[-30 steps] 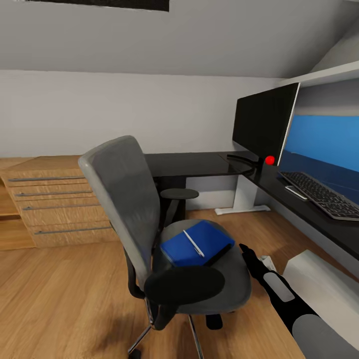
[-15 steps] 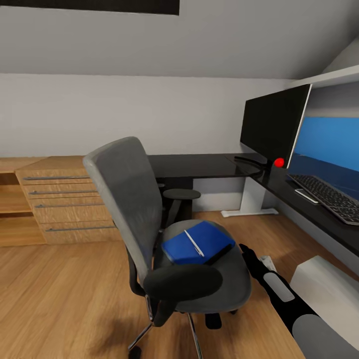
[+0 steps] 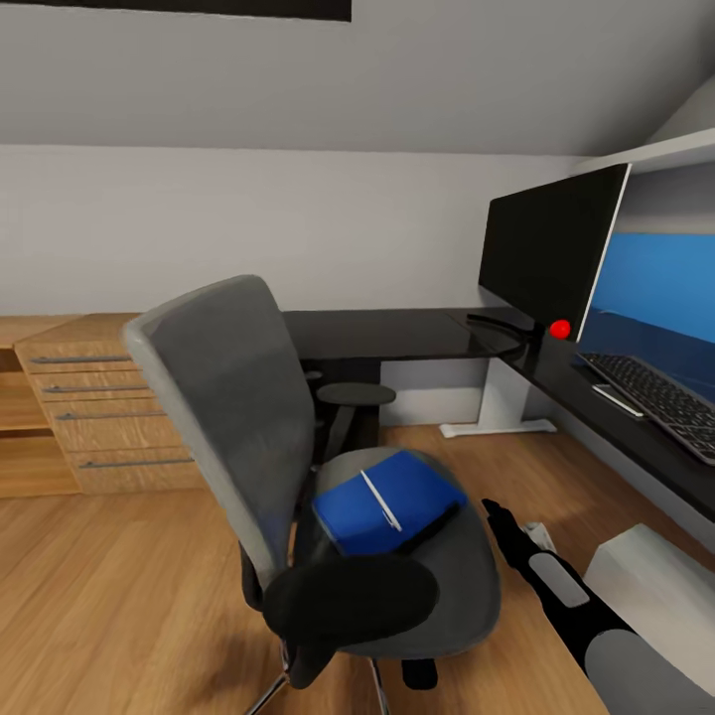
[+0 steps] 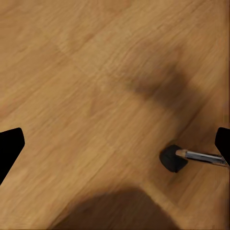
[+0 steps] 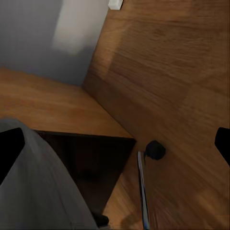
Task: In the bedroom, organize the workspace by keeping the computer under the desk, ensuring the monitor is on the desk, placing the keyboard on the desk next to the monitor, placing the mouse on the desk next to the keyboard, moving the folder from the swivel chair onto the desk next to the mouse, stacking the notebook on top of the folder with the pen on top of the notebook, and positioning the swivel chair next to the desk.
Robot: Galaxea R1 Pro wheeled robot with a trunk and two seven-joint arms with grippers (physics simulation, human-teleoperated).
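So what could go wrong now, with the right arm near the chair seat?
The thin whitish pen lies loose on the bright blue folder; it may roll off if the folder tilts. The grey upholstered swivel chair stands on casters, so a push from the right gripper could roll it away. Its black armrest may block the reach.

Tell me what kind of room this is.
Likely a bedroom's home-office corner: a black desk with a monitor and keyboard, a grey swivel chair on wood flooring, a wooden drawer unit, and a sloped ceiling above.
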